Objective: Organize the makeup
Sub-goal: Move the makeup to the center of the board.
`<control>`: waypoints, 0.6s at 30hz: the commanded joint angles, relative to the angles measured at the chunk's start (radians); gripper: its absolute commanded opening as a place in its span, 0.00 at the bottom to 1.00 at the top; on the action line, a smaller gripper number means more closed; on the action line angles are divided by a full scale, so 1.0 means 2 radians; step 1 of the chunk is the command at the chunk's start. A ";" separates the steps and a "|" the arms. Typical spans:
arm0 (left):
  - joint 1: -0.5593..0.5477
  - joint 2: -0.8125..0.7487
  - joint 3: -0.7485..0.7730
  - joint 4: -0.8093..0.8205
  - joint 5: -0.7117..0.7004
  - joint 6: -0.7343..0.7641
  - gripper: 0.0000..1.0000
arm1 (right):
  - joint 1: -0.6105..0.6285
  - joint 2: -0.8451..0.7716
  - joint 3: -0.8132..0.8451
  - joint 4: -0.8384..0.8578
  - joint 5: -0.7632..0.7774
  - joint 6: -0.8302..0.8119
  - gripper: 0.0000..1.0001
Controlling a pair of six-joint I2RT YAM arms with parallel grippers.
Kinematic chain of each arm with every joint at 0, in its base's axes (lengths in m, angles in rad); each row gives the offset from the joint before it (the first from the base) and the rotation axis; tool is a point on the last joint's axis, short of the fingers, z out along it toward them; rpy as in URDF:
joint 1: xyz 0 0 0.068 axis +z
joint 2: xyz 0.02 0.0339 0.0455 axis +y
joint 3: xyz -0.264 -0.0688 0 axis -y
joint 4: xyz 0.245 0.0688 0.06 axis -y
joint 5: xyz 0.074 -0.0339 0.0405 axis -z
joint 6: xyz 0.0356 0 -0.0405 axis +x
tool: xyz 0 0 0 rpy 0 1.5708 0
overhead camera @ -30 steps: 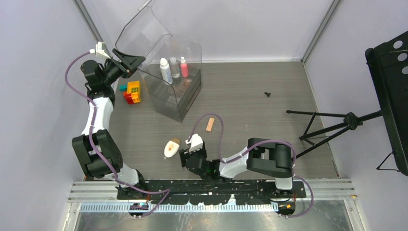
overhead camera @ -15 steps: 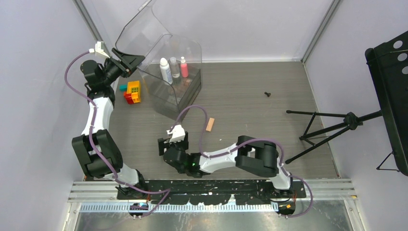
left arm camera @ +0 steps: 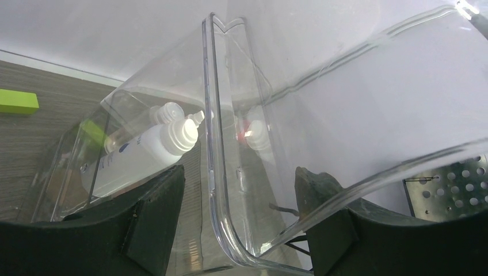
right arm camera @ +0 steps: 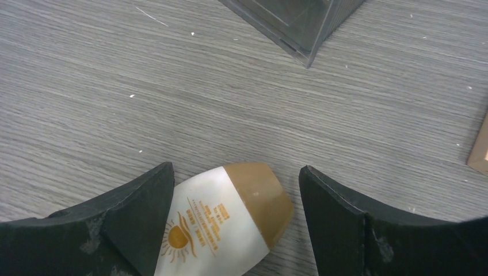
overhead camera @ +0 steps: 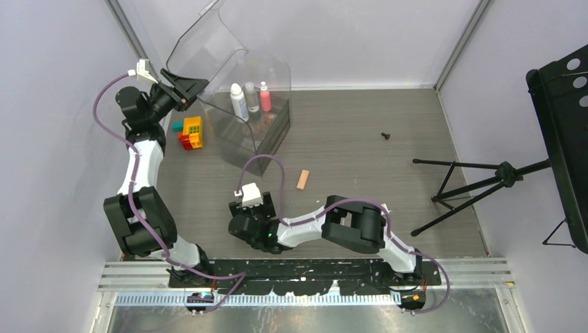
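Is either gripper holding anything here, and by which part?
Right gripper: nothing; its open jaws straddle the tube near the cap. Left gripper: the lid edge sits between its jaws; whether it is clamped cannot be told.

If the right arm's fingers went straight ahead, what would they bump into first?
Probably the white tube with the tan cap, lying between the open fingers. Depth is hard to judge.
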 commanded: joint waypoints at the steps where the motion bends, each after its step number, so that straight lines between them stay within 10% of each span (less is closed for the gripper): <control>1: 0.002 0.002 -0.001 0.029 0.011 0.001 0.73 | -0.001 -0.007 0.003 -0.037 0.045 -0.006 0.83; 18: 0.002 0.002 -0.001 0.029 0.010 -0.001 0.73 | -0.001 -0.176 -0.189 -0.202 0.041 0.171 0.83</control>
